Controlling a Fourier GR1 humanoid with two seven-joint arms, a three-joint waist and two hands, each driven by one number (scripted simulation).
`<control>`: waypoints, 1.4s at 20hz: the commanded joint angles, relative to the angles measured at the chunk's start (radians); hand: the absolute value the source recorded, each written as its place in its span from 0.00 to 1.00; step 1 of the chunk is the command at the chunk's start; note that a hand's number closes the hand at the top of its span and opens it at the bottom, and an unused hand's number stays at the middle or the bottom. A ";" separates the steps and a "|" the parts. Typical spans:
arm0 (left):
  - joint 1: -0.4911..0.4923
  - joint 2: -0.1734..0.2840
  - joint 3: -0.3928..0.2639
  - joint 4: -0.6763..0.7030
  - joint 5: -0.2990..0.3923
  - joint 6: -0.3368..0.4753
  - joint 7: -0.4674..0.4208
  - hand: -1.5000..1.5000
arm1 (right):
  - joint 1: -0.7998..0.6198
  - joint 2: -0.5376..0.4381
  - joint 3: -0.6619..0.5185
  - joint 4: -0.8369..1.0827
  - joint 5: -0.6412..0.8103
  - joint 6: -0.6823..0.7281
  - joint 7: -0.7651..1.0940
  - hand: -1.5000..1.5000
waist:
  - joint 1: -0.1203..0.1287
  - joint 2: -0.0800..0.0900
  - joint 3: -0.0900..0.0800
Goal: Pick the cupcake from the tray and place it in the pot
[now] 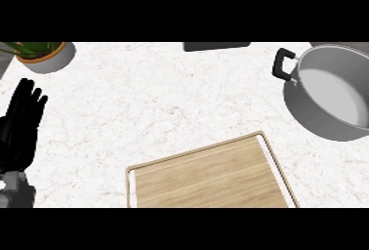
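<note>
The left hand (22, 122) rests open, fingers straight, at nine o'clock. The right hand and the cupcake are out of sight; the wooden tray (209, 180) at six lies bare. The pot (331, 93) at two o'clock shows only its pale inside, so which step is underway cannot be judged.

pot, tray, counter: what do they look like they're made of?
Pot: looks like metal, satin grey wall with a paler, smooth inside; its handle is black, likely plastic or rubber.
Tray: looks like wood, light tan with grain lines and a pale raised rim.
Counter: looks like marble or similar stone, white with faint veins, matte to soft sheen.
</note>
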 commanded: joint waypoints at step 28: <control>-0.204 -0.047 -0.063 0.131 -0.018 -0.027 -0.006 0.50 | -0.424 -0.035 -0.259 0.512 -0.482 0.072 0.044 1.00 | 0.167 0.035 0.006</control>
